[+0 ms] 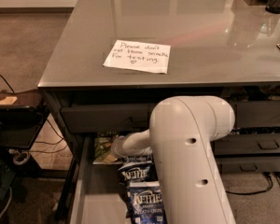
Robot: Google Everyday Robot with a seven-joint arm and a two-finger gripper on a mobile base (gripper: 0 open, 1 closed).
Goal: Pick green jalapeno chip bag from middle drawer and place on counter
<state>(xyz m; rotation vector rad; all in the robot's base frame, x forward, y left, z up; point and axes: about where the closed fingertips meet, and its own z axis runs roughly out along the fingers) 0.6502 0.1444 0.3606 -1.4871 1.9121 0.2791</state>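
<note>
The green jalapeno chip bag [101,147] lies at the back left of the open middle drawer [94,204], partly under the counter's edge. My white arm reaches down into the drawer, and my gripper [114,149] is at the right side of the bag, against it or just above it. The arm's big elbow housing hides the right part of the drawer. The grey glossy counter [191,27] lies above.
Two dark blue Kettle bags [136,171] [147,203] lie in the drawer in front of the green bag. A handwritten paper note [137,56] lies on the counter. Closed handled drawers [266,143] are at right. A low stand with cables [14,125] is at left.
</note>
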